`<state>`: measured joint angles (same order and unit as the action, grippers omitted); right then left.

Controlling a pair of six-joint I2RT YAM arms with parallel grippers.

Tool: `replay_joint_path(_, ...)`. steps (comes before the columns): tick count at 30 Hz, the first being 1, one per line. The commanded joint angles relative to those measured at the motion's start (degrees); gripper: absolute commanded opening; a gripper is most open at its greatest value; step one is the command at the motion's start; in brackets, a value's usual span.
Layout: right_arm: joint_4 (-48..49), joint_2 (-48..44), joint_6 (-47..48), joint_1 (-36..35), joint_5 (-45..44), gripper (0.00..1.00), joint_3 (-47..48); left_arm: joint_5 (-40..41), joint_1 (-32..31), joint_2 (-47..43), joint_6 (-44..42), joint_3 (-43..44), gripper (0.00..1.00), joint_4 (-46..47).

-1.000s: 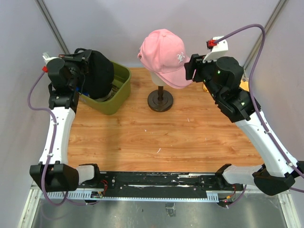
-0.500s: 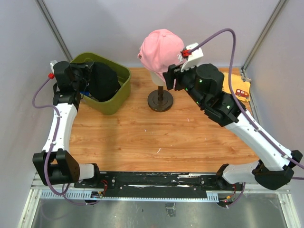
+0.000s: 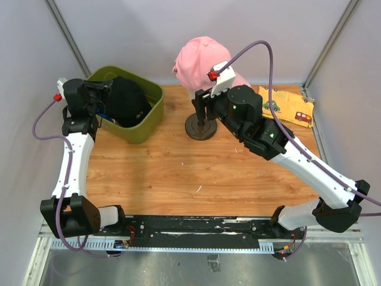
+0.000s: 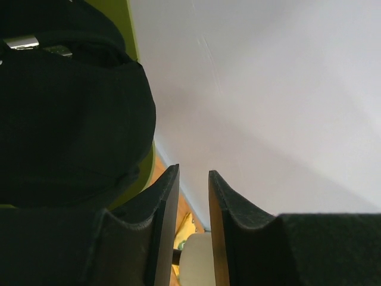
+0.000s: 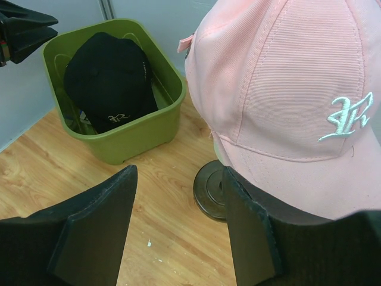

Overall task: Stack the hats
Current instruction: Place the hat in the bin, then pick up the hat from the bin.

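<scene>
A pink hat [image 3: 197, 58] with a white logo sits on the mannequin head; its crown and brim [image 5: 286, 83] fill the right half of the right wrist view. A black hat [image 3: 127, 101] lies inside the olive-green bin [image 3: 156, 94], and its small logo shows in the right wrist view [image 5: 110, 83]. My left gripper [image 3: 100, 98] hovers at the bin's left rim beside that hat [image 4: 65, 107], jaws slightly apart and holding nothing [image 4: 193, 179]. My right gripper [image 3: 200, 107] stands open in front of the stand, its right finger just under the pink brim [image 5: 180, 173].
The mannequin's dark round base [image 5: 211, 190] rests on the wooden table [image 3: 178, 167]. A yellow printed cloth [image 3: 289, 107] lies at the back right. The bin's front wall [image 5: 131, 140] stands left of the stand. Grey walls close in on three sides.
My left gripper opened and let go of the black hat, which now lies in the bin. My right arm swung left, from beside the pink brim to in front of the stand.
</scene>
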<state>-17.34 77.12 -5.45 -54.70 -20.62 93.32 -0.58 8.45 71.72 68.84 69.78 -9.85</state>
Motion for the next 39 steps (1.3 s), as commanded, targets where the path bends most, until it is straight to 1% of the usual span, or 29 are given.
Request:
replay_joint_path(1, 1.7, -1.1, 1.4, -0.9, -1.8, 0.60, 1.4, -0.1, 0.4, -1.5, -2.7, 1.3, 0.30, -0.3)
replay_joint_path(5, 1.7, -1.1, 1.6, -0.9, -1.9, 0.60, 1.3, -2.6, 0.3, -1.2, -5.2, 2.1, 0.30, -2.7)
replay_joint_path(8, 2.1, -1.1, 1.7, -0.9, -2.0, 0.61, 0.8, -2.5, -0.1, -2.4, -7.5, 0.5, 0.31, -3.7)
replay_joint_path(13, 2.5, -1.0, 1.8, -0.9, -2.2, 0.61, 0.1, 0.6, -1.4, -1.3, -13.0, 2.6, 0.33, -10.6)
replay_joint_path(19, 2.7, -2.0, 1.7, -0.9, -2.5, 0.61, -1.5, 8.6, -1.4, -1.7, -12.5, 1.8, 0.43, -16.4)
replay_joint_path(22, 2.7, -2.9, 1.7, -0.8, -3.0, 0.62, -2.5, 9.7, -1.4, -1.5, -11.9, 0.7, 0.45, -16.3)
replay_joint_path(28, 2.6, -4.5, 1.5, -0.7, -3.6, 0.62, -4.2, 8.8, -1.4, 0.2, -11.0, -0.4, 0.46, -13.1)
replay_joint_path(39, 2.6, -4.8, 1.1, 0.0, -3.7, 0.62, -5.2, 11.0, -1.7, 4.2, -14.2, 1.4, 0.48, -10.9)
